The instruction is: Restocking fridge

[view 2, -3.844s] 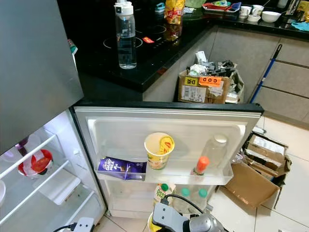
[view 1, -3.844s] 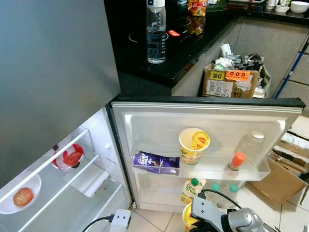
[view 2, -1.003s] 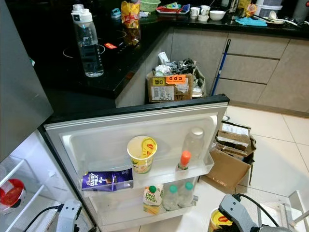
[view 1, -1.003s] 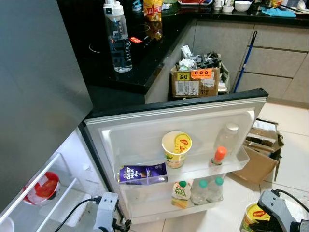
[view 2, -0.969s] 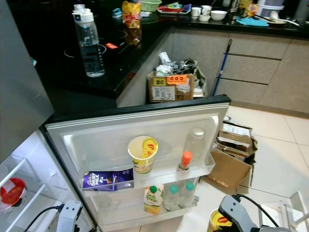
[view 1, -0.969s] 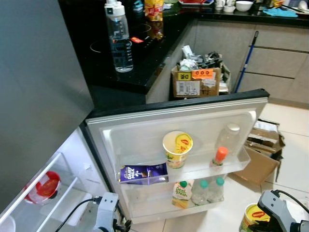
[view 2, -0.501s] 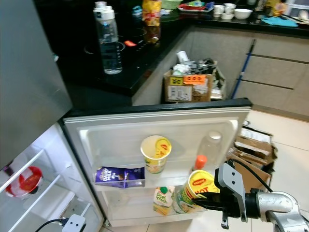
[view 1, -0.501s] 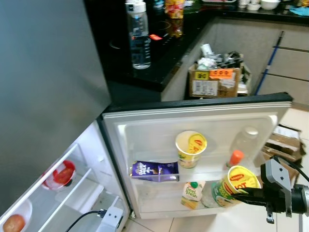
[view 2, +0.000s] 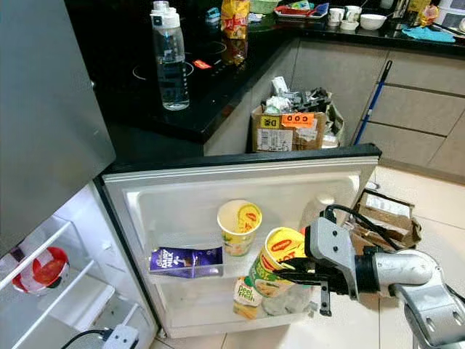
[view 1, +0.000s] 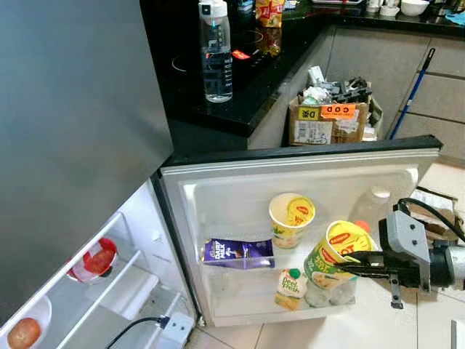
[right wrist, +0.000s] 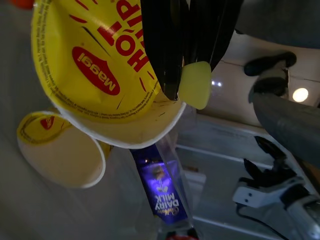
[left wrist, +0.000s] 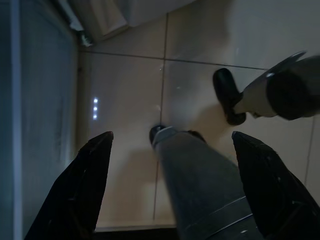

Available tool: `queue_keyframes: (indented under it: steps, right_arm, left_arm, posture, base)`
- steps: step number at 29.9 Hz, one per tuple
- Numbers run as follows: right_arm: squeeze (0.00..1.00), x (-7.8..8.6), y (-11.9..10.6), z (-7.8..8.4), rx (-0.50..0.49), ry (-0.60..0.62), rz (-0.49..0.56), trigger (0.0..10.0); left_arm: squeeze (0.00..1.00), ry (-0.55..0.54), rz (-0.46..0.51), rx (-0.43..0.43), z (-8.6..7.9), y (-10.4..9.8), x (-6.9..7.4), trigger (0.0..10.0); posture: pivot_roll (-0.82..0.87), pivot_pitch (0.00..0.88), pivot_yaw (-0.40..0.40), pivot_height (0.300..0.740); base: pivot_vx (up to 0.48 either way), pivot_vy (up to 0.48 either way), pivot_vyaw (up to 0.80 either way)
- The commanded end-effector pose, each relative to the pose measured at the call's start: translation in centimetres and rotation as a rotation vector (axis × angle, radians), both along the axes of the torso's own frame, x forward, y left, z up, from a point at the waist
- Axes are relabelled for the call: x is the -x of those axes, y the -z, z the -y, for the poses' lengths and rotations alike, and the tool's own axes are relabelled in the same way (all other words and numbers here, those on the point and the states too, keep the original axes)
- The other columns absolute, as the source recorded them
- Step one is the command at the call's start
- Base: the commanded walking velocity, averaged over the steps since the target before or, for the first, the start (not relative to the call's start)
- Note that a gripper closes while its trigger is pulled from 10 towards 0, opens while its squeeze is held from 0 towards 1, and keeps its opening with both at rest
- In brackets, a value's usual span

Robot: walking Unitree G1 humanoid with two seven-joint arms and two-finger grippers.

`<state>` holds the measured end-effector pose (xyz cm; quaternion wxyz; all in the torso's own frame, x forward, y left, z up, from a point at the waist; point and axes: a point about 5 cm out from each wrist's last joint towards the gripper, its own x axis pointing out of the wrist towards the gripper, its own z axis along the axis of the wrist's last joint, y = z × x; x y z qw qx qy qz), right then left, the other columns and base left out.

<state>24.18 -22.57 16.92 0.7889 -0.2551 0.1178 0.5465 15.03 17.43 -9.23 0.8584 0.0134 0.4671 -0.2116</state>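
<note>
Right gripper (view 2: 290, 275): clamped on the yellow noodle cup (view 2: 276, 262); in the right wrist view you see the black fingers (right wrist: 172, 45) pinching its rim and wall.
Cup position: held tilted in front of the open fridge door (view 1: 218, 196), just beside the second noodle cup (view 1: 290, 218) that already sits on the upper door shelf (view 1: 254, 267), and above the bottles on the lower one.
Handling, your call: judge it light, thin-walled and easy to crush. The wall looks smooth, so expect slip if you loosen much. Keep the hold near the stiffer rim, squeeze gently, and level it before setting down.
Free slot: the gap to the right of the seated cup looks open; the purple chocolate bar (view 1: 237, 253) takes the left end.
Risk: tilt plus a narrow shelf rail means it could tip over on release.
Left gripper (left wrist: 170, 185): fingers spread wide, nothing between them, hanging over floor tiles.
</note>
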Motion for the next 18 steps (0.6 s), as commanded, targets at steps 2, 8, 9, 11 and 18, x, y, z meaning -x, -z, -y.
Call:
queue_keyframes:
  steps: [2, 8, 9, 11, 18]
  right_arm:
    - [0.00, -0.3, -1.1, -0.2, 0.055, 0.003, 0.040, 10.0]
    - [0.00, -0.6, -1.9, -0.2, 0.055, 0.006, 0.056, 10.0]
    - [0.00, -0.4, -2.3, -0.4, 0.028, -0.010, 0.061, 10.0]
    - [0.00, -0.2, -2.6, -0.7, 0.002, -0.030, 0.061, 10.0]
    - [0.00, -0.7, -3.2, -0.5, 0.021, 0.000, 0.113, 10.0]
  left_arm:
    - [0.00, 0.015, -0.009, -0.003, 0.3, 0.1, 0.1, 10.0]
    - [0.00, 0.015, -0.009, 0.001, 0.4, 0.1, 0.1, 10.0]
    - [0.00, 0.015, -0.009, 0.001, 0.4, 0.1, 0.1, 10.0]
    - [0.00, 0.014, -0.010, 0.001, 0.4, 0.1, 0.1, 10.0]
    - [0.00, 0.013, -0.012, 0.003, 0.4, 0.1, 0.2, 10.0]
  posture:
    - [-0.14, 0.000, 0.001, 0.740]
    - [-0.14, 0.000, -0.001, 0.740]
    - [-0.14, 0.000, -0.001, 0.740]
    - [-0.13, 0.000, 0.000, 0.740]
    - [-0.14, 0.000, 0.001, 0.740]
  base:
    - [0.000, 0.000, 0.00]
    - [0.000, 0.000, 0.00]
    - [0.000, 0.000, 0.00]
    - [0.000, 0.000, 0.00]
    - [0.000, 0.000, 0.00]
